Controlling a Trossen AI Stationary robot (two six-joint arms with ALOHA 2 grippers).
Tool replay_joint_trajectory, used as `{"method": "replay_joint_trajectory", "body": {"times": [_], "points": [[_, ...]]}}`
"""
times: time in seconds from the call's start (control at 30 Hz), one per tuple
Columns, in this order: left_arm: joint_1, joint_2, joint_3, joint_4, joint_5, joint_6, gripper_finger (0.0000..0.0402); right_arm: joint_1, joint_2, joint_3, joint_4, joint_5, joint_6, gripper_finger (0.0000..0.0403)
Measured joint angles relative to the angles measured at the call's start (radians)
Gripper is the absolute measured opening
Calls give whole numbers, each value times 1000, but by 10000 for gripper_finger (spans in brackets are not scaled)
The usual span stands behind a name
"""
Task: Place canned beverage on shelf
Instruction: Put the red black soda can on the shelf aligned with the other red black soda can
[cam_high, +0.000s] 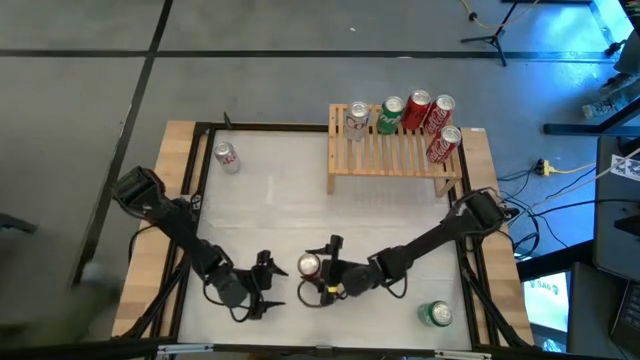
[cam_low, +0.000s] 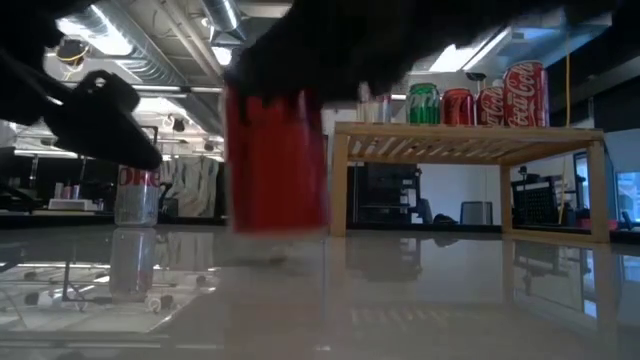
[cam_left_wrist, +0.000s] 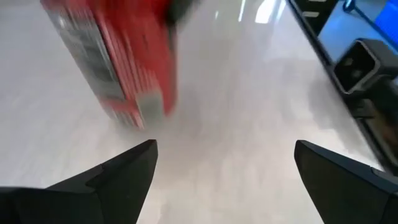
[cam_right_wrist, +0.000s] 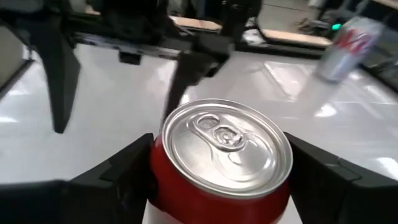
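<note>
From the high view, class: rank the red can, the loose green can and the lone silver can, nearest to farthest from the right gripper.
1. Red can: between the right gripper's fingers, near the table's front.
2. Loose green can: front right corner.
3. Lone silver can: back left, left of the shelf.

Our right arm reaches from the table's right edge toward the near middle, and its gripper (cam_high: 318, 272) has one finger (cam_right_wrist: 118, 180) on each side of the red can (cam_right_wrist: 221, 165), closed against it. Our left arm stretches in from the left edge, its gripper (cam_high: 262, 285) just beside the right one, fingers (cam_left_wrist: 124, 171) spread wide and empty.
</note>
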Motion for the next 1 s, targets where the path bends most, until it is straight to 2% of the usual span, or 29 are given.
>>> {"method": "replay_joint_trajectory", "body": {"times": [0.2, 0.43, 0.6, 0.73, 0.9, 1.0], "points": [[-51, -4, 0, 5, -12, -27, 368, 54, -97, 122, -326, 157, 10, 290], [-57, -4, -1, 5, -18, -53, 368, 94, -236, 226, -651, 330, 50, 290], [-57, -4, -1, 4, -21, -53, 368, 91, -376, 227, -849, 385, 177, 290], [-57, -4, -1, 3, -53, -52, 368, 91, -484, 228, -1027, 513, 291, 290], [-56, -4, -1, 3, -80, -50, 368, 76, -572, 228, -1217, 642, 421, 290], [-56, -4, -1, 3, -93, -51, 368, 43, -602, 228, -1326, 665, 497, 290]]}}
